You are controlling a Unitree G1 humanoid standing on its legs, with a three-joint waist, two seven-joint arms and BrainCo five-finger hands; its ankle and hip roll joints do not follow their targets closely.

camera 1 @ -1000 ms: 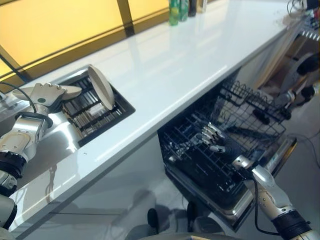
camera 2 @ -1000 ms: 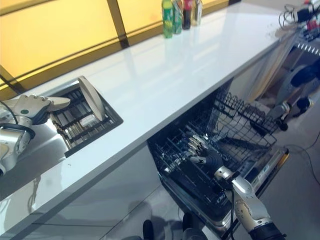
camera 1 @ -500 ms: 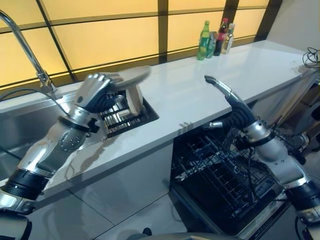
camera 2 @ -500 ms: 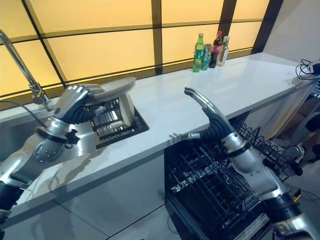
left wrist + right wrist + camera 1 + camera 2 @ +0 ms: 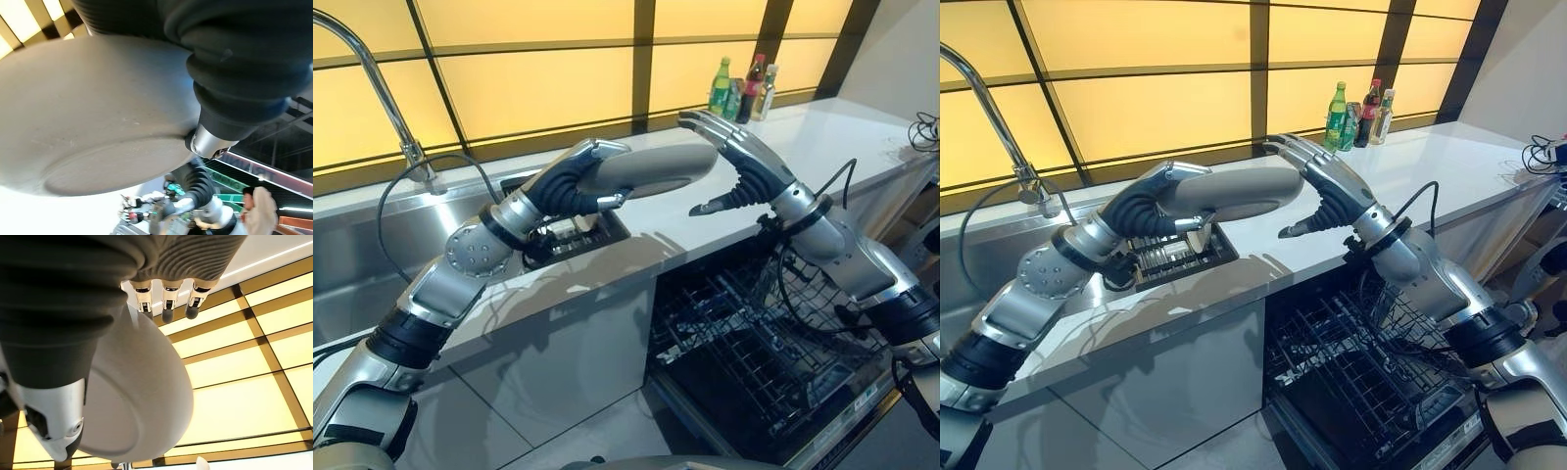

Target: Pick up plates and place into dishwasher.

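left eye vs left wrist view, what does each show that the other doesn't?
Left eye alone: the left hand from outside, curled round a grey plate held flat above the counter, the open right hand spread just past the plate's rim, the sink rack with a plate left in it, the faucet, bottles by the window, and the open dishwasher with its wire rack. Left wrist alone: the plate's underside with its foot ring, and a person beyond. Both: the plate and the right hand near it.
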